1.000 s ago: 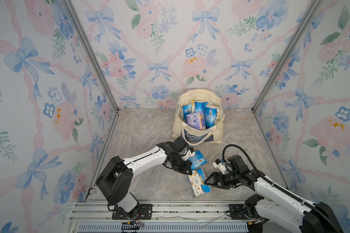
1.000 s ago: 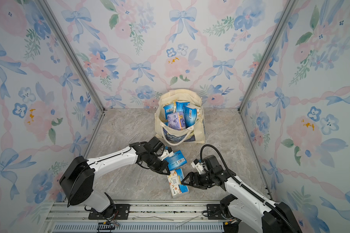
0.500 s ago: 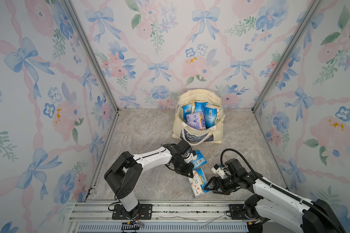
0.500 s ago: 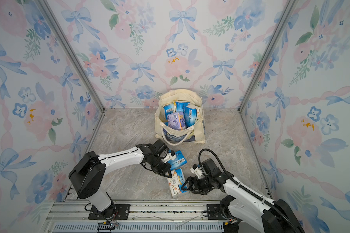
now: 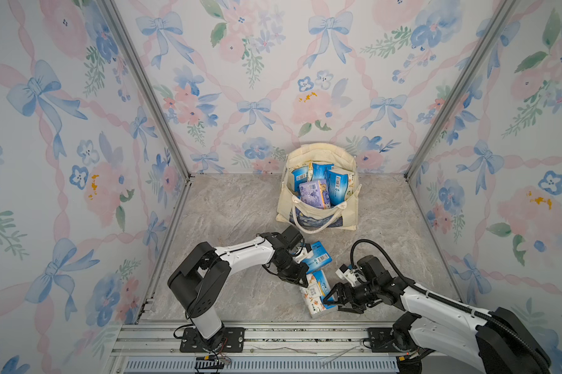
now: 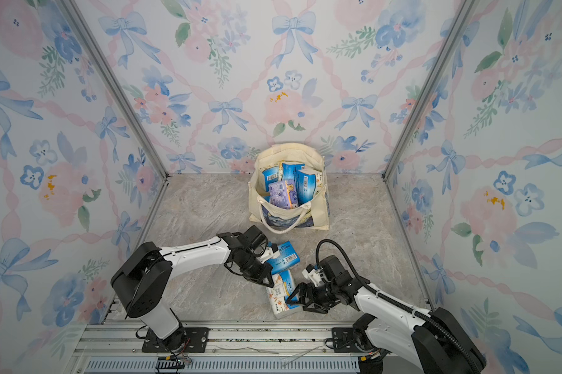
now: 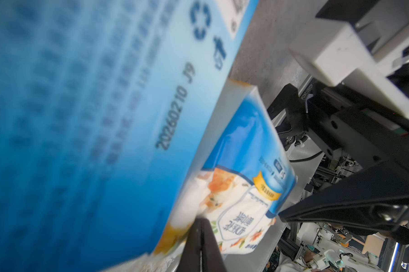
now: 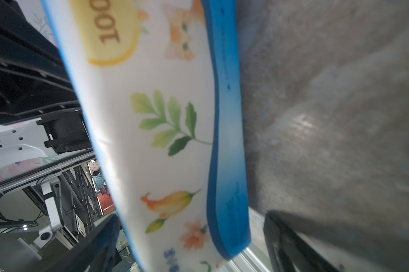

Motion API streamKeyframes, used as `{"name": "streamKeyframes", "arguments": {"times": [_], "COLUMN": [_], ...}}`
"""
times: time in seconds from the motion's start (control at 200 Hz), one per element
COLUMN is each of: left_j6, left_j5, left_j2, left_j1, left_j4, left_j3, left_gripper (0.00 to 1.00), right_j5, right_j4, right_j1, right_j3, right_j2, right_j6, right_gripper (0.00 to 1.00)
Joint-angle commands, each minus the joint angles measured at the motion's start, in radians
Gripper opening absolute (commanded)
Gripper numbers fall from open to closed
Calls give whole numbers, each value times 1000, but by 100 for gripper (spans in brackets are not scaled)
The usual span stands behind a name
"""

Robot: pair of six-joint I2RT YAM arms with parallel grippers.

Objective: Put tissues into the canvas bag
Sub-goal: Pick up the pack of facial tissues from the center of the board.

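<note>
The canvas bag (image 5: 347, 210) (image 6: 320, 212) stands open at the back of the floor, with a lilac pack (image 5: 312, 192) and several blue tissues packs inside. Two packs lie on the floor in front of it: a blue one (image 5: 318, 257) (image 6: 284, 255) (image 7: 81, 117) and a cartoon-print one (image 5: 315, 294) (image 6: 279, 296) (image 7: 246, 176) (image 8: 163, 129). My left gripper (image 5: 302, 282) (image 6: 268, 281) (image 7: 201, 235) is shut and empty, its tip where the two packs meet. My right gripper (image 5: 330, 298) (image 6: 294, 296) (image 8: 189, 247) is open, its jaws on either side of the cartoon-print pack's end.
Flower-print walls close in the marble floor (image 5: 234, 210) on three sides. A metal rail (image 5: 273, 333) runs along the front edge, right in front of the cartoon-print pack. The left arm's elbow (image 5: 202, 278) stands high at the front left.
My right gripper has barely moved; its open jaws still straddle the cartoon-print pack. The left gripper, still shut, has dropped toward the front, onto the seam between the two packs.
</note>
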Motion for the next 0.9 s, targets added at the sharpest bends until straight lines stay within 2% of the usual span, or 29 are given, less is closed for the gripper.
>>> {"name": "streamKeyframes", "arguments": {"times": [0.0, 0.275, 0.41, 0.57, 0.73, 0.83, 0.895], "left_j6": [19, 24, 24, 24, 24, 24, 23], "left_j5": [-47, -46, -43, -42, -43, -35, -25], "left_j2": [33, 35, 35, 35, 24, 13, 2], "left_j1": [9, 15, 15, 18, 22, 24, 27], "left_j4": [-26, -15, -9, -4, -4, -6, -6], "left_j3": [-29, -38, -33, -27, -12, 2, 10], "left_gripper": [6, 5, 5, 5, 5, 6, 9], "right_j5": [22, 43, 46, 48, 55, 65, 71], "right_j4": [91, 285, 352, 371, 304, 238, 174], "right_j1": [13, 26, 43, 62, 66, 64, 63], "right_j3": [-22, -37, -25, -2, 17, 36, 56], "right_j2": [28, 110, 162, 202, 184, 143, 107], "right_j6": [45, 116, 131, 132, 105, 86, 65], "right_gripper": [97, 97, 100, 84, 67, 59, 58]}}
